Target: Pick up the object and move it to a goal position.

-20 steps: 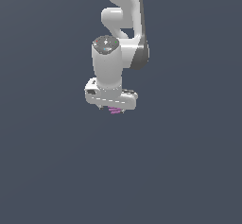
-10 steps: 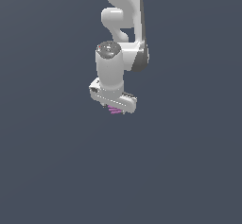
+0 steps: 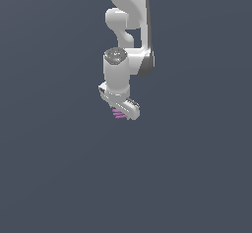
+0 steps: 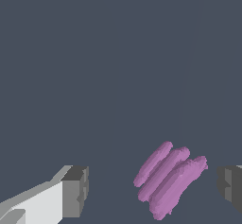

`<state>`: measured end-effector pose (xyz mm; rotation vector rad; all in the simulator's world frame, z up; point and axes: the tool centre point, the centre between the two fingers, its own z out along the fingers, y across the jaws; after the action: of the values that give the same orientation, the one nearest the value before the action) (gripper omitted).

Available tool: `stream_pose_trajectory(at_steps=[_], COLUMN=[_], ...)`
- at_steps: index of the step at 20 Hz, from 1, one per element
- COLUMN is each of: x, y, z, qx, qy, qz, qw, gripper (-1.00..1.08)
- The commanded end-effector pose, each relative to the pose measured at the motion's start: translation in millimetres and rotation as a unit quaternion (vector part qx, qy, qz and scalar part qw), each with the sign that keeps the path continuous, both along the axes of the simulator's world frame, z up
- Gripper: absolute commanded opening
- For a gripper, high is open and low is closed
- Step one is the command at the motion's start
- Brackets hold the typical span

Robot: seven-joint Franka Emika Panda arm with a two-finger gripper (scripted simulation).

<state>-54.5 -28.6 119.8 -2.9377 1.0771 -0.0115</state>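
Arm: you had the white Panda arm [image 3: 127,25] reaching down from the top of the exterior view, its wrist turned so that the hand sat tilted, lower toward the exterior view's right.

Gripper: your gripper [image 3: 119,110] hung at the end of that arm, in the middle of the exterior view. In the wrist view you could see its two dark grey pads [image 4: 74,191], one at each side of the picture.

Jaws: they stood spread wide, with open space between each pad and the thing in the gap. Neither pad touched it.

Object: the magenta-purple ridged object [image 4: 169,178] lay between your jaws, nearer to the pad at the picture's edge than to the other one. It showed as three or four short rounded bars lying side by side, set at a slant to the line between the pads. In the exterior view you could only make it out as a small purple patch [image 3: 118,114] peeping from under the hand.

Surface: plain dark grey-blue surface [image 4: 94,67] filled everything behind the object. You could not tell from either view whether the object rested on it.
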Motion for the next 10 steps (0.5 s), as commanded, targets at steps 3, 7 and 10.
stream_pose_trajectory(at_steps=[3,7,10], x=[-11.9,-22.8,-31.1], y=[1.5,2.4,2.8], z=[-10.6,-19.5,-25.9], qx=[0.001,0.001,0.001], qy=[0.002,0.003,0.004], qz=[-0.064,-0.121,-0.163], qw=[0.9979,0.9927,0.9867], gripper=[1.0,1.0,1.0])
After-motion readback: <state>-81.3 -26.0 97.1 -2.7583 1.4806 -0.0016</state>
